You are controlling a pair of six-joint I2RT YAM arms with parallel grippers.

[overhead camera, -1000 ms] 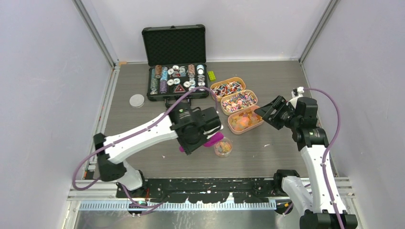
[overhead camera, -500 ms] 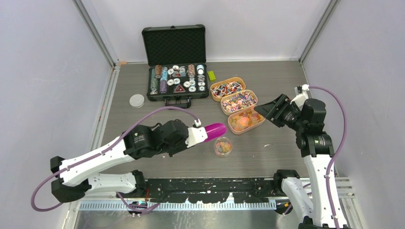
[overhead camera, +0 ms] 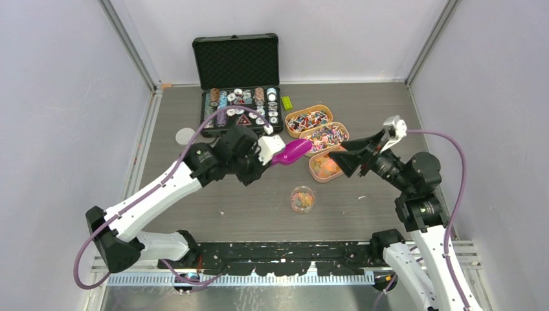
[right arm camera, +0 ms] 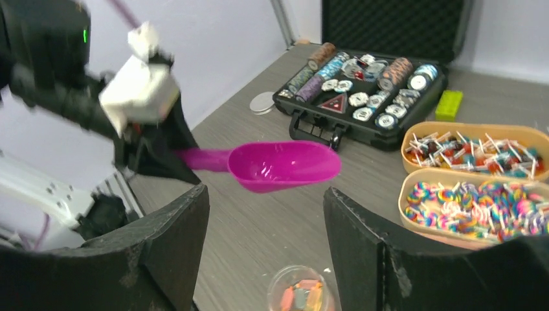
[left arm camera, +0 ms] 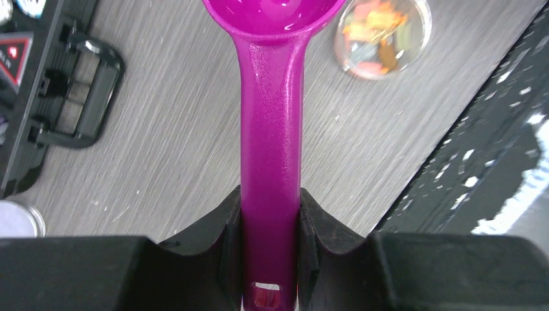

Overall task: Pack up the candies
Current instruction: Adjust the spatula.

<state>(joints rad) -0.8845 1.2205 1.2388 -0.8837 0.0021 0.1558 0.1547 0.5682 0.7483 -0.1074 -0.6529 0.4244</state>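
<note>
Candies fill three orange trays: wrapped ones (overhead camera: 308, 120), rainbow swirls (overhead camera: 324, 137) and orange-yellow ones (overhead camera: 320, 167). More candies lie in a small clear cup (overhead camera: 302, 199) on the table. My left gripper (overhead camera: 272, 157) is shut on the handle of a magenta scoop (overhead camera: 292, 151), held in the air left of the trays. The scoop bowl (right arm camera: 285, 165) looks empty. My right gripper (overhead camera: 345, 161) stands open above the near tray's right end, pointing left at the scoop. Between its fingers (right arm camera: 168, 240) I see the cup (right arm camera: 301, 295) below.
An open black case (overhead camera: 239, 110) of poker chips stands at the back, its lid (overhead camera: 236, 61) upright. A yellow-green block (overhead camera: 286, 102) lies to its right. A round white lid (overhead camera: 185, 136) lies left of the case.
My left arm has swung the scoop from beside the cup back toward the trays. My right gripper has reached left over the near tray and opened a little wider.
</note>
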